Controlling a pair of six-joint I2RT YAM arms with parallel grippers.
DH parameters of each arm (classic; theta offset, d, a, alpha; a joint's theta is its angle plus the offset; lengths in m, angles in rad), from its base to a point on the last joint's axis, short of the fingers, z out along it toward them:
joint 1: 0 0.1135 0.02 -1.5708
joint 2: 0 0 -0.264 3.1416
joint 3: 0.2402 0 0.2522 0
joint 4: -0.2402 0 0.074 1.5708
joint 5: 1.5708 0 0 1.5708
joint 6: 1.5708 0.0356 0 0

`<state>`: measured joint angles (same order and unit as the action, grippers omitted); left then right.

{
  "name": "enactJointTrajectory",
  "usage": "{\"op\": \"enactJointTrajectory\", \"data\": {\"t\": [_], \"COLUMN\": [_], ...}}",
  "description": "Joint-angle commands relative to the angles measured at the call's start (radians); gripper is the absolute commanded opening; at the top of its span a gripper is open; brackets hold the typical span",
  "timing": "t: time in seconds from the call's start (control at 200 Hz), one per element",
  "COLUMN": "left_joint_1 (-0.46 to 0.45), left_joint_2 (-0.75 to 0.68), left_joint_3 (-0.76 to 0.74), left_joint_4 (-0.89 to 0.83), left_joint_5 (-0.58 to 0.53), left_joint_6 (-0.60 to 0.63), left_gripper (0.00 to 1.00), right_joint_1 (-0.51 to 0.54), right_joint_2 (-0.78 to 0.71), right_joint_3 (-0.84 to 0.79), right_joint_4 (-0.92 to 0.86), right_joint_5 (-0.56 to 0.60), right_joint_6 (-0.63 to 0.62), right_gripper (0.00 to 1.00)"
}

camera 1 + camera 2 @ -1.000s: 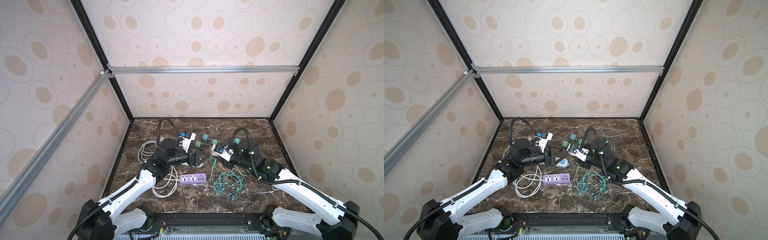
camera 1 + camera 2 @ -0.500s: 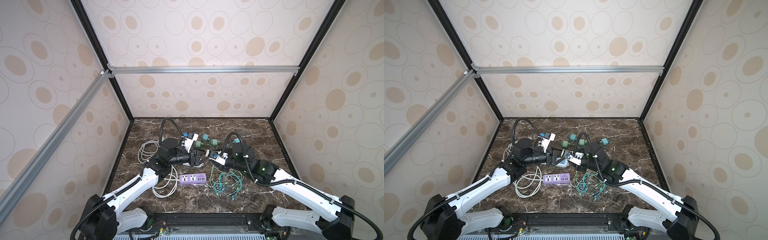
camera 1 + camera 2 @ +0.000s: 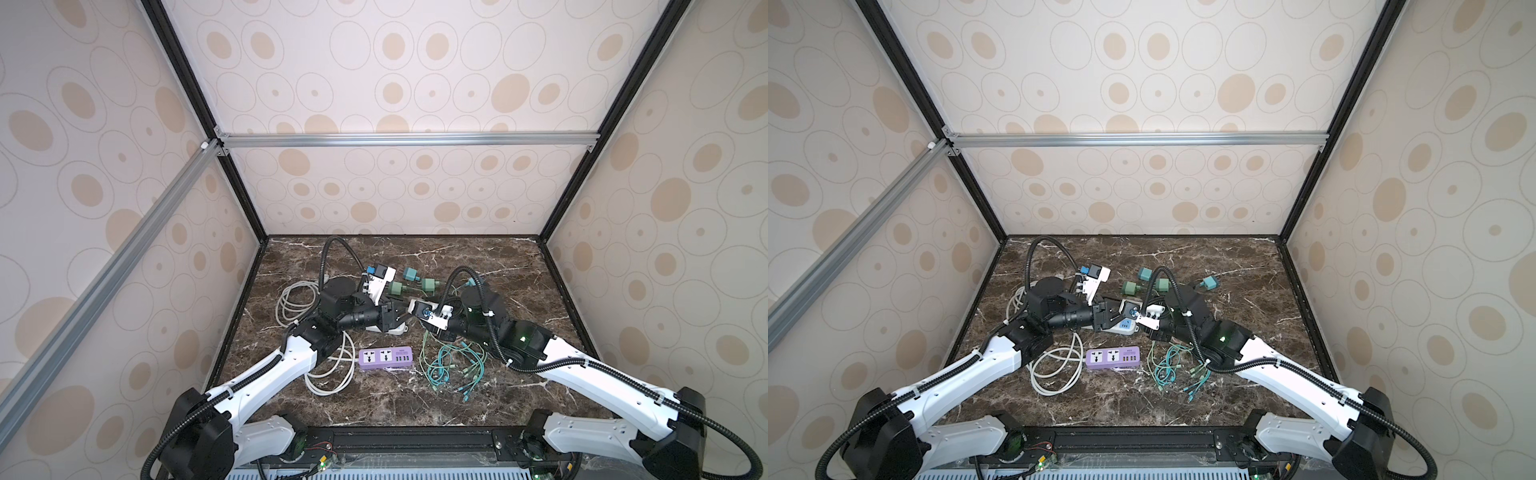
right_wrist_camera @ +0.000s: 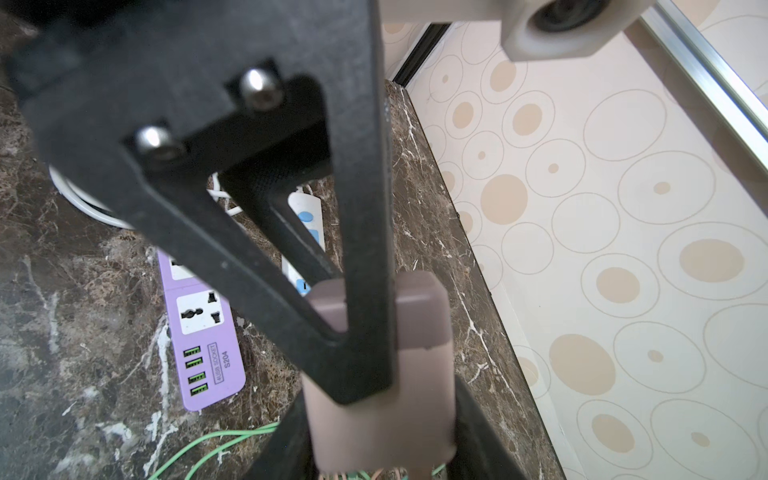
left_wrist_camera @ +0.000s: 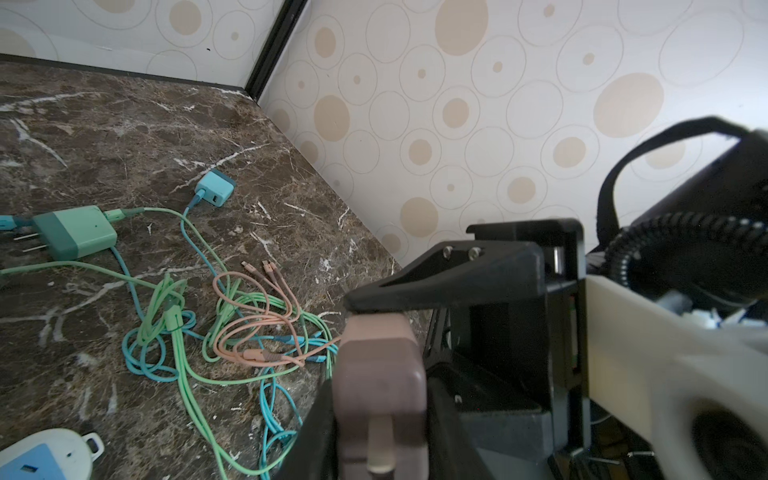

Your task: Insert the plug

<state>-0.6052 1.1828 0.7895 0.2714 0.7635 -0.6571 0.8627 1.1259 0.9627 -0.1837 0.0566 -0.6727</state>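
Plug status: the mauve-pink two-tone rectangular plug [image 4: 419, 307] is off the table, pinched between both hands over mid-table. In both top views the hands hide it.
- right hand [image 4: 380, 432]: gripping the plug's paler cable end, one finger on each side.
- left hand [image 5: 380, 405]: clamped on the darker pronged end, fingers against both sides.

Sockets:
- white power strip [image 3: 1124, 329], oval-ended plastic with blue socket panels, lies flat just below the meeting hands.
- purple power strip [image 3: 385, 358], flat plastic, lies face up nearer the robot base and apart from the white one. Two universal sockets and four green USB ports are showing.

Table is dark brown marble with white veins [image 3: 498, 270]:
- a tangle of thin green and teal charging cables [image 3: 451, 365] lies right of the purple strip, with salmon-pink cables [image 5: 257, 328] mixed in.
- two dark green adapters [image 3: 397, 289] [image 3: 428, 285] and a teal one [image 3: 411, 273] lie behind the hands.
- another teal adapter [image 5: 214, 193] lies further right.
- a loosely coiled white cord [image 3: 332, 374] lies under the left arm.

Enclosure: cream wallpaper with tan ovals [image 3: 395, 83], black corner posts and an aluminium rail [image 3: 407, 139] across the back.
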Motion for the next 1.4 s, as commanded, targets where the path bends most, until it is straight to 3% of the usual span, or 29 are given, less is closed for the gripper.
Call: {"op": "enactJointTrajectory", "data": {"t": [0.0, 0.275, 0.46, 0.77, 1.005, 1.2, 1.395], "left_joint_1": [-0.011, -0.010, -0.011, -0.011, -0.011, -0.009, -0.009], "left_joint_2": [-0.009, -0.021, -0.038, -0.087, -0.112, -0.116, -0.142], "left_joint_3": [0.001, -0.019, -0.033, -0.060, -0.089, -0.095, -0.142], "left_joint_4": [0.021, 0.062, 0.082, 0.101, 0.155, 0.201, 0.324], "left_joint_5": [0.042, 0.030, 0.003, -0.062, -0.117, -0.140, -0.171], "left_joint_6": [0.014, -0.006, -0.009, -0.004, -0.012, -0.016, -0.035], "left_gripper": [0.21, 0.08, 0.00, 0.00, 0.00, 0.00, 0.00], "right_joint_1": [0.001, 0.002, 0.002, 0.001, 0.001, -0.047, -0.183], "right_joint_2": [-0.015, -0.022, -0.044, -0.147, -0.246, -0.308, -0.309], "right_joint_3": [-0.019, -0.027, -0.049, -0.110, -0.117, -0.141, -0.259], "right_joint_4": [0.039, 0.046, 0.064, 0.085, 0.029, 0.042, 0.366], "right_joint_5": [0.012, 0.017, 0.015, 0.031, 0.042, -0.181, -0.527], "right_joint_6": [-0.003, 0.009, 0.041, 0.153, 0.407, 0.660, 1.014], "right_gripper": [0.31, 0.39, 0.51, 0.69, 0.75, 0.71, 0.63]}}
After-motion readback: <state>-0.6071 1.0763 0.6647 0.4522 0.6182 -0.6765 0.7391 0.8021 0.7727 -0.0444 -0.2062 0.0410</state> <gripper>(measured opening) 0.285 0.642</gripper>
